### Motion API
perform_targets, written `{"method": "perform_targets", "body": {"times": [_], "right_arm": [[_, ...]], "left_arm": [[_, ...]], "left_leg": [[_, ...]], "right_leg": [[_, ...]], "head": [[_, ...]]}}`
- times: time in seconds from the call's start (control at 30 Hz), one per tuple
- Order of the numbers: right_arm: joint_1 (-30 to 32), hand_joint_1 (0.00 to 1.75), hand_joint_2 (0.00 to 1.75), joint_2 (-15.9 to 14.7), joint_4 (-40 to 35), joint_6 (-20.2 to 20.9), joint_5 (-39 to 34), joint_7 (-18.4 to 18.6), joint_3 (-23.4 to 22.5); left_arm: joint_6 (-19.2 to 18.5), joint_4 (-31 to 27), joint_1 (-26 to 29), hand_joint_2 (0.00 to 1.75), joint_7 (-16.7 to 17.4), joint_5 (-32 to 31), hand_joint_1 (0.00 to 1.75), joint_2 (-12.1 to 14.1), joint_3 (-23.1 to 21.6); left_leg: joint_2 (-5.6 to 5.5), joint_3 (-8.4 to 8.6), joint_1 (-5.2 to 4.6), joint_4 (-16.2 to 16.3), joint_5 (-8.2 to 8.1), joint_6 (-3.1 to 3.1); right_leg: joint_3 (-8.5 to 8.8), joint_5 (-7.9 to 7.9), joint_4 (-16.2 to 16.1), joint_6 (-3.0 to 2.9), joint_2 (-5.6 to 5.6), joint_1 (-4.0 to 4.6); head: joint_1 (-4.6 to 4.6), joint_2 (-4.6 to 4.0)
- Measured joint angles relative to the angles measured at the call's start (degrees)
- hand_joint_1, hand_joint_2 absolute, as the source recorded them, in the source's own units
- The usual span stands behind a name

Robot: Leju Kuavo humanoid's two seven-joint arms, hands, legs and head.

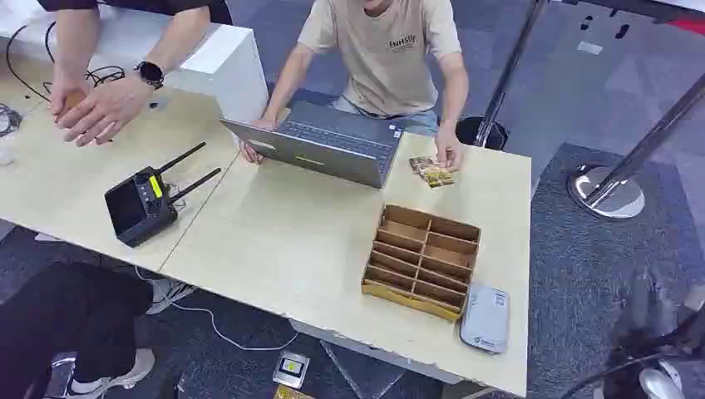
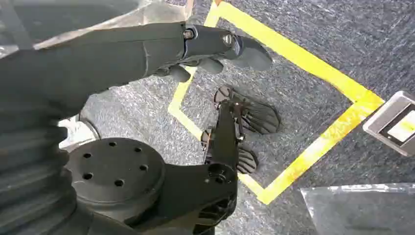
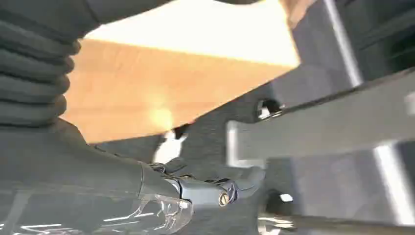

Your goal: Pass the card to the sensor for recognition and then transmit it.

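Grey carpet surrounds a pale wooden tabletop (image 1: pixel 291 241) in the head view. On it stand a divided wooden box (image 1: pixel 422 259) and, touching its near corner, a grey sensor (image 1: pixel 485 318) lying flat close to the tabletop's edge. Beyond the box a seated person's hand (image 1: pixel 449 155) rests on a small stack of cards (image 1: pixel 432 172), next to an open laptop (image 1: pixel 328 143). A black remote controller (image 1: pixel 141 204) with two antennas sits further along, and another person's hands (image 1: pixel 91 104) lie on the far side. A small grey device (image 1: pixel 291 368) lies on the floor under the near edge. Dark blurred robot parts at the picture's lower right corner are too unclear to identify.

From the left wrist, the left robot hand (image 2: pixel 215 51) hangs over the carpet, its dark fingers (image 2: pixel 252 54) loosely curled and apart, holding nothing. Yellow floor tape (image 2: pixel 313 147) marks a square beyond the fingertips, and the small grey device sits just past the tape's corner, cut off by the frame edge. No card is near this robot hand.

From the right wrist, the picture is blurred. The right robot hand (image 3: pixel 215 188) shows its index finger and a metal knuckle stretched out with nothing visible in it; its other fingers are mostly hidden, so how far apart they stand cannot be told. Behind it, well apart, are the tabletop's wooden underside and its grey metal frame (image 3: pixel 323 127).
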Motion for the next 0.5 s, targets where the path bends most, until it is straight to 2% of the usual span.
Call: {"method": "perform_targets", "body": {"times": [0.5], "right_arm": [[-4.6,0.0,1.75,0.4,-21.1,-2.8,26.2,6.7,1.0]], "left_arm": [[-1.0,0.0,-0.1,1.75,-0.1,-1.2,0.0,0.1,-1.3]], "left_leg": [[0.0,0.0,0.0,0.0,0.0,0.0]], "right_leg": [[0.01,0.0,0.0,0.0,0.0,0.0]], "head": [[0.0,0.0]]}}
